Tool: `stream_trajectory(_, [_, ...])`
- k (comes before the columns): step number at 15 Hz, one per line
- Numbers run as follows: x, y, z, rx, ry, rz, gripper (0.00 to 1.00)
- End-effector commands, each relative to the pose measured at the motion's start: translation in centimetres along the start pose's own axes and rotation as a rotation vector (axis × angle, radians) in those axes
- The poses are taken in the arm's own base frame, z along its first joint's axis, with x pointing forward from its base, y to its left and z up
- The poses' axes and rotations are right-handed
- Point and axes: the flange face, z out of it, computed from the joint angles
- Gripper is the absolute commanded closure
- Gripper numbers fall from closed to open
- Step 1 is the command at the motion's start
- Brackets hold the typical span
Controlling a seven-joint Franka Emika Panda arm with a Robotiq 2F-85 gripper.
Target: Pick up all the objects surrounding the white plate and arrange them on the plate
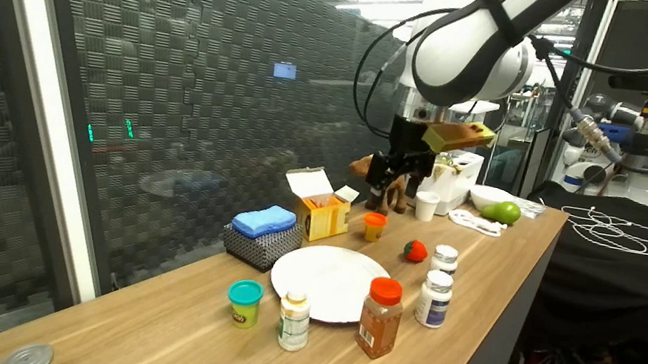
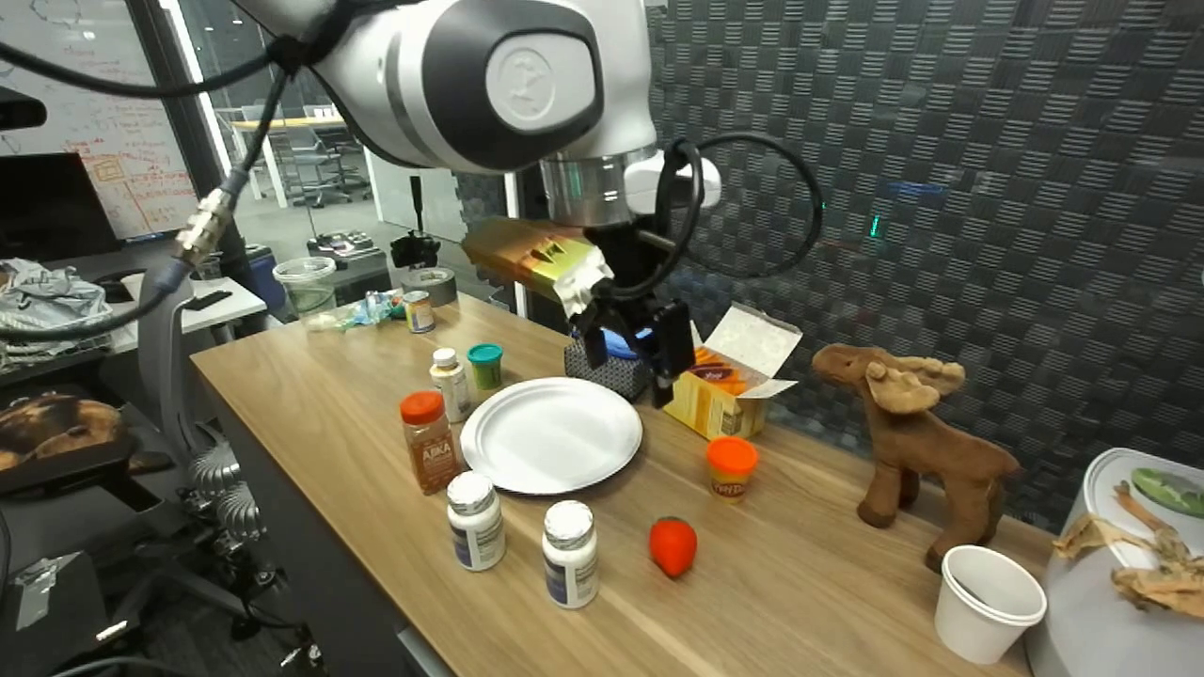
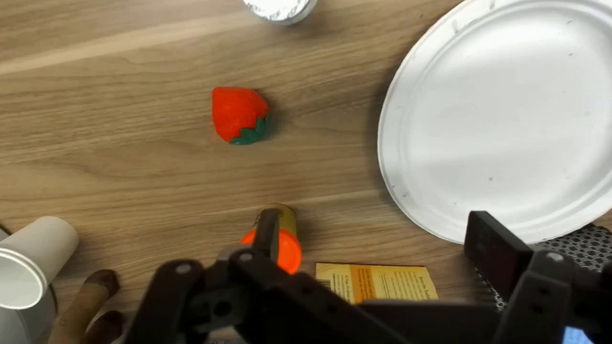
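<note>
**Released gripper (image 3: 375, 229) hangs over the tabletop (image 2: 800, 592)**

Its jaws are spread wide apart, and no object is grasped. The white plate (image 1: 334, 283) lies flat between the two long edges, with the objects around it. On the side of the long edge opposite to the patterned wall (image 1: 215, 95) stand the red-lidded jar (image 1: 380, 322), one blue-labelled bottle (image 2: 477, 525) and a second blue-labelled bottle (image 2: 570, 557). Toward the end edge, where a small can (image 2: 419, 312) stands near the wall-side corner, there are the teal-lidded tub (image 1: 244, 305) and the green-printed bottle (image 1: 293, 325), both upright and near the plate. Toward the other end edge are the red strawberry (image 3: 239, 114) and the orange-lidded tub (image 2: 731, 470), which is upright and apart from the plate. Along the wall-side edge are the opened yellow box (image 2: 710, 409) and the dark mesh box (image 1: 262, 248), which bears the blue cloth (image 1: 264, 221); if it touches the plate, I cannot tell. Farther along the same edge stands the toy moose (image 2: 926, 451), with the white cup (image 2: 983, 611) near it.
</note>
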Motion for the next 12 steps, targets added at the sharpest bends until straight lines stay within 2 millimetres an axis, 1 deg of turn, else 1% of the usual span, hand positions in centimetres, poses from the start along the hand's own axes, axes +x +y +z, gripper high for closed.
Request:
stream_trajectory(1, [3.0,1.2,2.6,-0.049,0.024,0.004,0.00])
stream_trajectory(4, [4.0,2.3,4.8,-0.071,0.011,0.012,0.00])
stream_trajectory(7, [4.5,2.9,6.4,-0.074,-0.004,0.021,0.00])
stream_trajectory(9, [4.8,3.0,7.1,-0.075,-0.011,0.022,0.00])
stream_trajectory(12, [5.3,3.2,7.7,-0.072,-0.013,0.024,0.00])
